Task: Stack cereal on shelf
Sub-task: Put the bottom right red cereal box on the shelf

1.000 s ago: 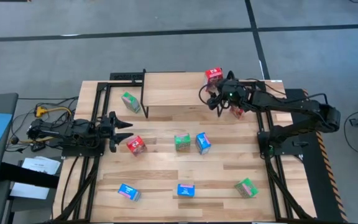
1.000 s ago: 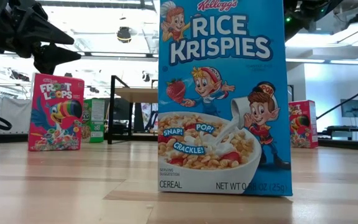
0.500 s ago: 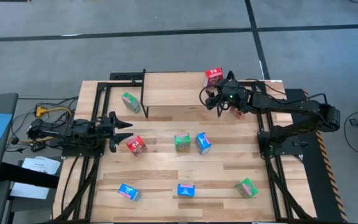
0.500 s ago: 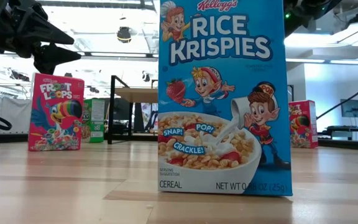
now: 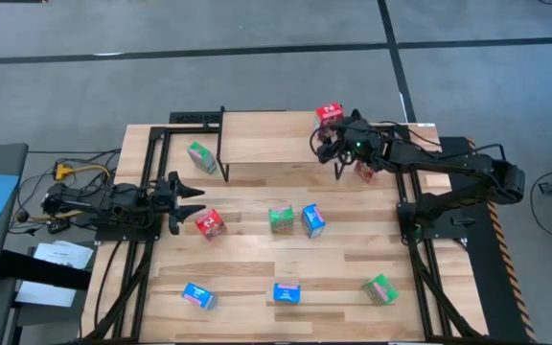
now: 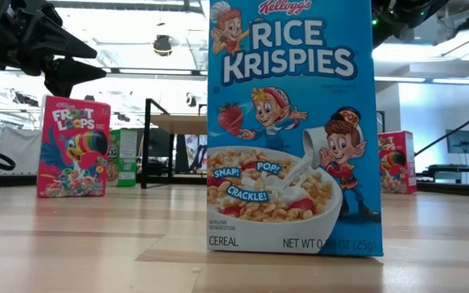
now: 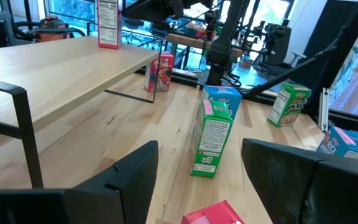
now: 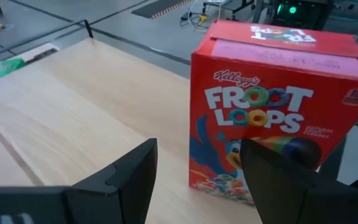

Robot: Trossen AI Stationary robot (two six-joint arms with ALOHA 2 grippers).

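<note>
Cardboard, light and crushable: red box [image 5: 330, 115] stands on shelf [image 5: 266, 139], right gripper [image 5: 334, 146] just beside it, fingers apart, empty. Pinch flat faces gently. Left gripper [image 5: 192, 195] open, empty, near another red one [image 5: 210, 222] on table [image 5: 353, 268].

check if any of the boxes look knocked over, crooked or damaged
Nothing looks damaged or spilled. One red box stands upright on the shelf, right at its far right corner. The other boxes sit scattered on the table at mixed angles, like the green box left of the shelf, simply not yet stacked.
</note>
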